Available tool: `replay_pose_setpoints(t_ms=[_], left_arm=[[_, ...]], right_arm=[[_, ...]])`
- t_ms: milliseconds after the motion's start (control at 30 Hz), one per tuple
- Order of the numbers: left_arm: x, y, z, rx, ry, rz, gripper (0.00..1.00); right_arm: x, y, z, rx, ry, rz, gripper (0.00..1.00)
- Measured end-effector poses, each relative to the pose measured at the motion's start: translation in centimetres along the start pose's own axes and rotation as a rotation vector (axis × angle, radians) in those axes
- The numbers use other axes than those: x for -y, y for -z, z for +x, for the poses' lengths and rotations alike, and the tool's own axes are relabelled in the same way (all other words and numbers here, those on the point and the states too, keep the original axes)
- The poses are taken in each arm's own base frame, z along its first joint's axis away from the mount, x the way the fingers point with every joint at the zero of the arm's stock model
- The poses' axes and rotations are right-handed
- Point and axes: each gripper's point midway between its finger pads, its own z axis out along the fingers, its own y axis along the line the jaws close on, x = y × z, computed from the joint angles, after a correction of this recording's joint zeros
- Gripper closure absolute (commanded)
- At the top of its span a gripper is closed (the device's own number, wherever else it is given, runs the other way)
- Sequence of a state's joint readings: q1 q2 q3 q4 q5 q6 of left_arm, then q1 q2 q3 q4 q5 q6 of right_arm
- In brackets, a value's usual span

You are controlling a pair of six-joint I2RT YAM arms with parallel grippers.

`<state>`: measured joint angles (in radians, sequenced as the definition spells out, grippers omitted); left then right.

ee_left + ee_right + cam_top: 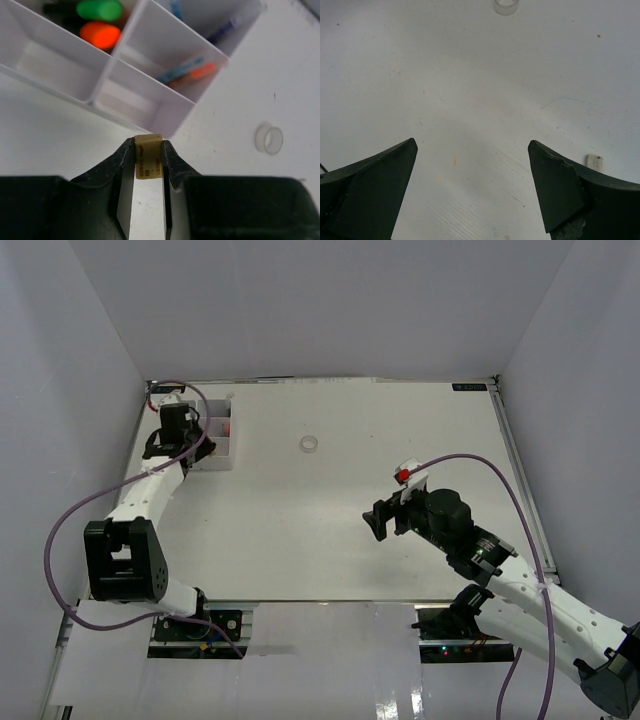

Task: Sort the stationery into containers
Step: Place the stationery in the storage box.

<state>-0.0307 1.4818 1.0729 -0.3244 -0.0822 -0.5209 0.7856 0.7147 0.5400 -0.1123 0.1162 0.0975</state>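
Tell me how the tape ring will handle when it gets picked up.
The tape ring lies flat, hole up, so it probably won't roll unless tipped on edge. It looks small and translucent, likely light, so a nudge may slide it across the smooth table. Its round wall could slip from a pinch across the outside.

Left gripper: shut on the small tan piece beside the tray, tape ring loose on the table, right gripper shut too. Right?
No: the right gripper is open, jaws wide apart, per the right wrist view. The rest holds: left gripper shut on the small tan piece beside the tray, tape ring loose on the table.
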Motion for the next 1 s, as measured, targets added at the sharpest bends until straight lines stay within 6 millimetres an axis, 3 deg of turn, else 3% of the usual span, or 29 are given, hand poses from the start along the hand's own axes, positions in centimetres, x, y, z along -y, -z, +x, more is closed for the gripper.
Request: replay_pose_setpoints(t_ms=[133,267,433,767,1000], left_arm=[[-4.0,-0.1,-3.1,0.091,0.121,-0.053,0.84],[-7.3,-1.7,-3.5,0.097,0.224,-0.099,0.84],[-9.8,-3.6,-4.2,0.117,0.312,-0.129,0.83],[-11.7,-5.8,-5.1,0.142,0.404,-0.129,0.71],[-11.7,-5.8,-6.4,0.181,0.435,-0.094,0.53]], right_arm=[[-0.2,0.1,-0.1,0.005,0.0,-0.015,0.02],[-0.3,0.1,0.6,-0.006,0.0,-0.02,0.02],[-0.3,0.1,0.6,-0.006,0.0,-0.022,0.02],[-0.3,0.0,0.8,-0.011,0.0,-0.022,0.02],[-0.3,0.0,1.1,-0.019,0.001,-0.019,0.02]])
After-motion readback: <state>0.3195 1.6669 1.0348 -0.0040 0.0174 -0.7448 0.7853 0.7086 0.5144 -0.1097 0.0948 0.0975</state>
